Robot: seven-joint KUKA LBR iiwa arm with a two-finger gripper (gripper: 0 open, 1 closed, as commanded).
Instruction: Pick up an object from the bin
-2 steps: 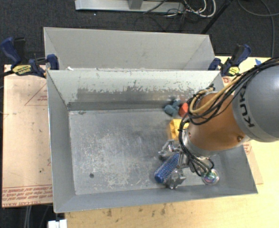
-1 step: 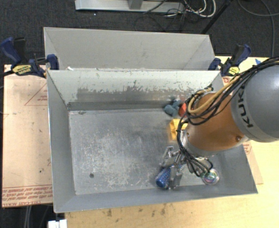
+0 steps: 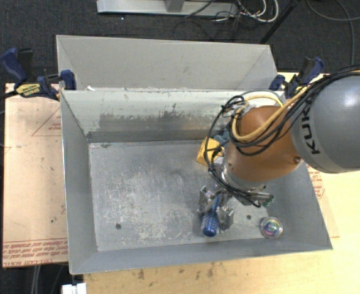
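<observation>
Pincer (image 3: pixel 215 211) sits right over blue ribbed cylinder (image 3: pixel 210 225), lower right of bin (image 3: pixel 76 182). Cylinder's long axis runs roughly up-down in frame. Clamped or open: can't tell.

Low in the bin (image 3: pixel 137 188), right of centre: pincer (image 3: pixel 215 210) over a small cylinder (image 3: pixel 210 225); to its right, apart, a round trinket (image 3: pixel 270 227) (near the lower-right corner); farther back, a flat packet (image 3: pixel 206 153) beside the wrist.
</observation>
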